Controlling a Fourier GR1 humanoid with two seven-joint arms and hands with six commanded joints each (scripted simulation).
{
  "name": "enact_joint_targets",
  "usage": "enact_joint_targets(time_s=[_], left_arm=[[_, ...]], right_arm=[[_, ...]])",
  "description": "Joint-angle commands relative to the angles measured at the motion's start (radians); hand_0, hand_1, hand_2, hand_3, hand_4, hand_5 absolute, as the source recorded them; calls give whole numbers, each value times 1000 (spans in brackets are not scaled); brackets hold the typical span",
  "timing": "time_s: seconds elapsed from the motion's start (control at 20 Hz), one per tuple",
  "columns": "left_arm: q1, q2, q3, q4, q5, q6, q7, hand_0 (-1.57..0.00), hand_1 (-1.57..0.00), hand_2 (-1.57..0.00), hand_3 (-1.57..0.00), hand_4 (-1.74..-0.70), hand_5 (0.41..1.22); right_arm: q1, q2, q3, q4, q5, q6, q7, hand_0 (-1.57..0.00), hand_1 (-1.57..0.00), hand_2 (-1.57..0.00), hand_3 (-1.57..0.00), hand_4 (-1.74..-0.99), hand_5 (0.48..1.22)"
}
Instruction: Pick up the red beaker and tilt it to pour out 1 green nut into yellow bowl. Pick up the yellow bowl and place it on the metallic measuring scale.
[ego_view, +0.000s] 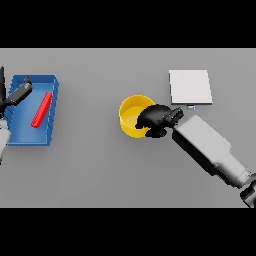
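Observation:
The yellow bowl (131, 116) stands near the middle of the table, its right rim covered by my right hand (156, 119), whose fingers curl over and around that rim. The metallic measuring scale (190, 86) lies flat just behind and to the right of the bowl, apart from it. A red beaker (42, 109) lies on its side inside a blue tray (25, 134) at the left. My left hand (19, 93) shows at the far left edge over the tray's back corner, fingers straight. No green nut is visible.
The blue tray sits close to the table's left edge. My right forearm (210, 147) runs diagonally from the lower right toward the bowl.

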Motion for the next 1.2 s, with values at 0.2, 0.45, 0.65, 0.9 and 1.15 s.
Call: enact_joint_targets(time_s=[0.2,0.45,0.65,0.9,1.15], left_arm=[[13,3,-2,-16,-3,2,8,1,1,1,1,-731,685],[-14,1,-2,12,-7,3,-1,1,1,1,1,-735,690],[-12,12,2,5,-9,1,-1,1,1,1,1,-739,693],[-5,14,5,-12,0,-7,12,1,1,1,1,-743,700],[-11,21,6,-17,-6,-9,33,1,1,1,1,-744,710]], right_arm=[[4,-17,0,-40,-13,-4,12,-1531,-1531,-1306,-1405,-1725,1210],[-18,-45,-43,-117,-53,51,72,-1558,-1558,-1404,-1266,-1736,1217],[-39,-92,-88,-175,-65,61,111,-1566,-1566,-1422,-1268,-1739,1220],[-48,-113,-137,-144,-86,39,109,-1569,-1569,-1465,-1347,-1740,1220],[-80,-172,-200,-70,-79,-23,98,-1570,-1570,-1516,-1227,-1741,1221]])
